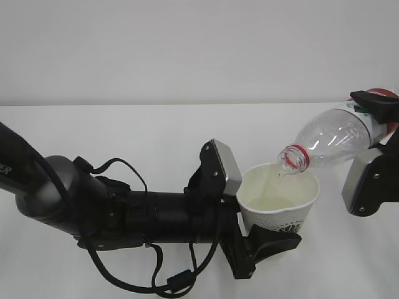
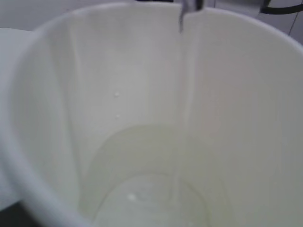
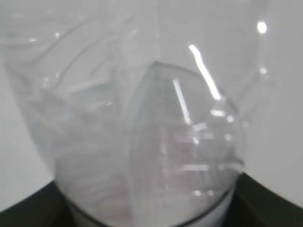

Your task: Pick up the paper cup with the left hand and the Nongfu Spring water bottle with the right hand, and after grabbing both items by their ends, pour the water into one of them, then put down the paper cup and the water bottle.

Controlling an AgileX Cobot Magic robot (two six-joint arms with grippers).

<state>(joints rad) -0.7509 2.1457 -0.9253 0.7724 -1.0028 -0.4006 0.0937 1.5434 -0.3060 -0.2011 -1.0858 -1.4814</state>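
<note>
Right of frame centre, left hand (image 1: 269, 244) grasps the paper cup (image 1: 278, 198) upright; right hand (image 1: 380, 134) clamps the Nongfu Spring water bottle (image 1: 330, 140), long axis tilted, mouth over the rim, water (image 2: 182, 118) streaming in.

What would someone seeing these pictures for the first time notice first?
The clear ribbed plastic bottle, tipped mouth-down at right, sends a thin stream of water into the small white paper cup at centre. The bulky black left arm's fingers grip the cup low on its side; a shallow pool sits at its bottom.
</note>
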